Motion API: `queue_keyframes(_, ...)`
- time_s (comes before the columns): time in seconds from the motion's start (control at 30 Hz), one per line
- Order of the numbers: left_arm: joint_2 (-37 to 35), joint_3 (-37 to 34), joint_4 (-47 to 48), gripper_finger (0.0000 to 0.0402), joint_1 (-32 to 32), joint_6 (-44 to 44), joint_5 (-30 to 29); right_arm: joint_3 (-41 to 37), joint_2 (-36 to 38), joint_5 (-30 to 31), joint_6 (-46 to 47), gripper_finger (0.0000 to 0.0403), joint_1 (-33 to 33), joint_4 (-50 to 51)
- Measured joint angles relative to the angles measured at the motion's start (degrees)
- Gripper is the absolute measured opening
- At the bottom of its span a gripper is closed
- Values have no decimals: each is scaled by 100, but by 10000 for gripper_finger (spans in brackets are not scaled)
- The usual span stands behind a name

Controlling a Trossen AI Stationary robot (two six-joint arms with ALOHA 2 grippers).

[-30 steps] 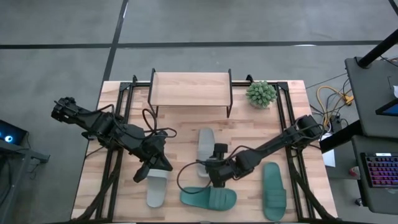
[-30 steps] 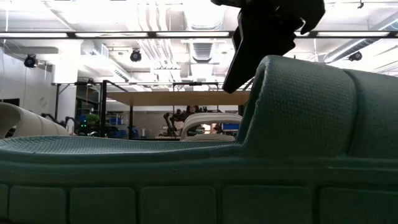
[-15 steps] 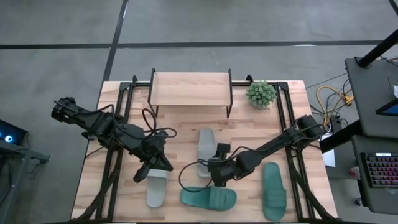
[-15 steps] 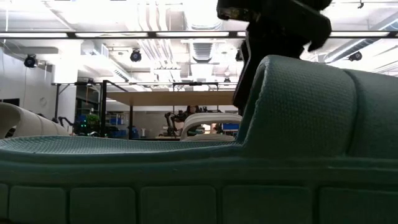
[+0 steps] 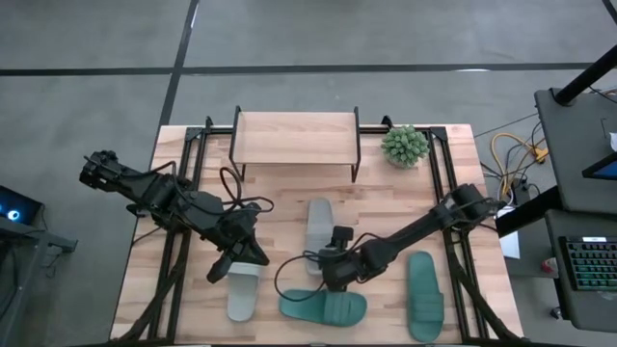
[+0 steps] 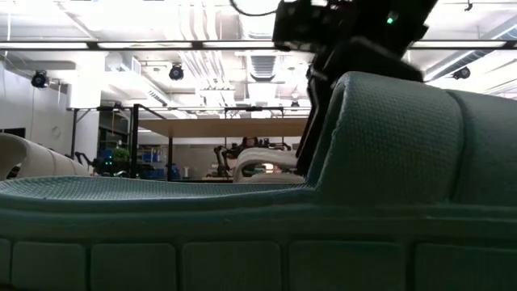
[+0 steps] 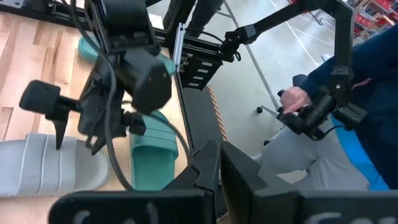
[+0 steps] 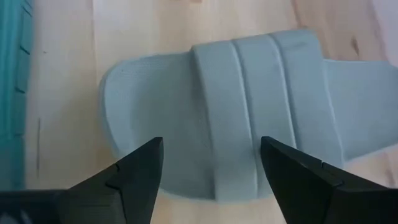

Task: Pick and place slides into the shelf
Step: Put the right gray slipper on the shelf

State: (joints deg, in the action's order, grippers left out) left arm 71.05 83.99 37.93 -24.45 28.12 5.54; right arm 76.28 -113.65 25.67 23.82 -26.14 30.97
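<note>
The right hand (image 5: 321,274) hangs low over the middle of the worktop (image 5: 280,222) with its two dark fingers (image 8: 142,171) spread wide and nothing between them. In its wrist view they straddle the toe end of a pale grey slide (image 8: 249,130) — the one lying in the middle of the worktop in front of the shelf (image 5: 294,138) — and no contact shows.

The slide looks like moulded foam: light, somewhat springy, matte rather than slick, and unlikely to be hurt by a firm pinch. The sole is probably too broad to span across, so the ribbed strap (image 8: 236,118), which arches clear of the footbed, looks the better hold. One finger under the arch and one over it should keep the slide from twisting. A pinch at the toe edge might let it droop or swing.

Just beside that hand a teal slide (image 5: 325,307) lies crosswise near the front edge, and a second teal slide (image 5: 423,295) lies to the right. The left hand (image 5: 220,274) is closed and empty, poised over the other pale slide (image 5: 243,292) on the left. The shelf stands at the back edge with no slide on its plank top.
</note>
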Motion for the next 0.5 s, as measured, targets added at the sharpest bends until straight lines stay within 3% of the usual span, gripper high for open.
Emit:
queue_keyframes(0.2,2,0,-6,0,0,20,1,533,-477,96,99,258,-10,299)
queue_keyframes(0.5,2,0,-24,0,0,18,1,925,-616,408,213,258,-13,582)
